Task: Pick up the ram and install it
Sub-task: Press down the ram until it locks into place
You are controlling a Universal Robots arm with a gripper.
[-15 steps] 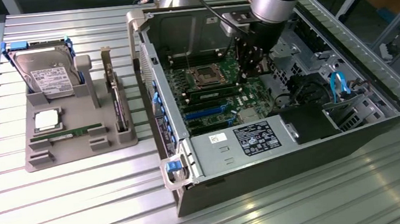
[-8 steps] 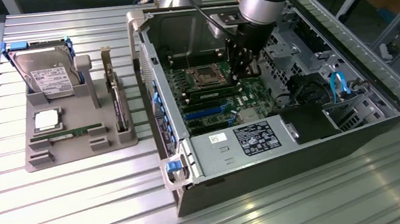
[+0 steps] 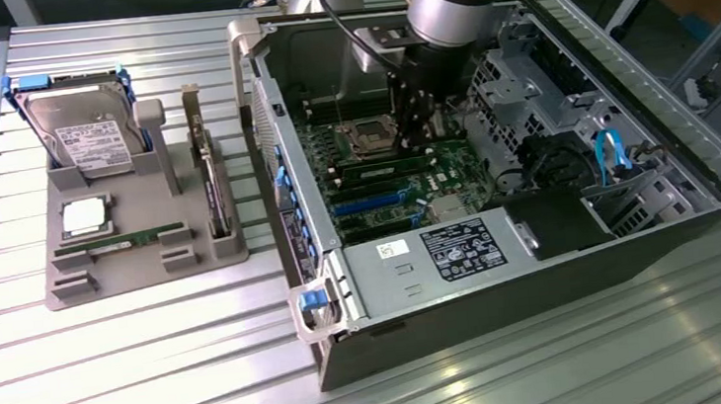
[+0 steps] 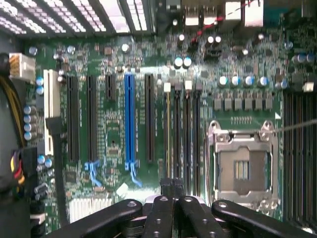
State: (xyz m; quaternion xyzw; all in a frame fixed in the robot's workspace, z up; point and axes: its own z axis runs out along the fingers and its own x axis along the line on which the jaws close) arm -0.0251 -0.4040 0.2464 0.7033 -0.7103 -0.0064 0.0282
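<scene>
Ram (image 3: pixel 117 243): lies flat in a groove near the front of the grey tray (image 3: pixel 64 290), on the bench (image 3: pixel 153 381) at the exterior view's left; nothing touches it; it is not yet picked up.
Neighbours in the tray: the square processor chip (image 3: pixel 84 217) just beside it; the hard drive (image 3: pixel 82 125) further back; the tall expansion card (image 3: pixel 210 177) standing upright on the side towards the computer case (image 3: pixel 500 268).
Claw (image 4: pixel 171 184): fingers pressed together, fully closed; I see no green stick between them, so I judge it holds nothing; it hangs inside the case, low over the motherboard (image 3: pixel 426 191), well apart from the ram.
Below the claw: the black memory slots (image 4: pixel 181 134) and the open processor socket (image 4: pixel 242 166) just beside them.
Risk, empty grasp: a closed claw cannot take the stick; if it arrives at the tray like this, it will push the ram and not grip it.
Risk, contact in the case: the claw is close to the board; a small drop or side drift may hit the socket or the round capacitors (image 4: pixel 242 81); the case wall may catch the arm on the way out.
Risk, wrong part: the expansion card is dark and stands between the case and the ram; it could be knocked or taken by mistake.
Risk, seating: a thin stick gripped crooked may meet the slot tilted and jam.
</scene>
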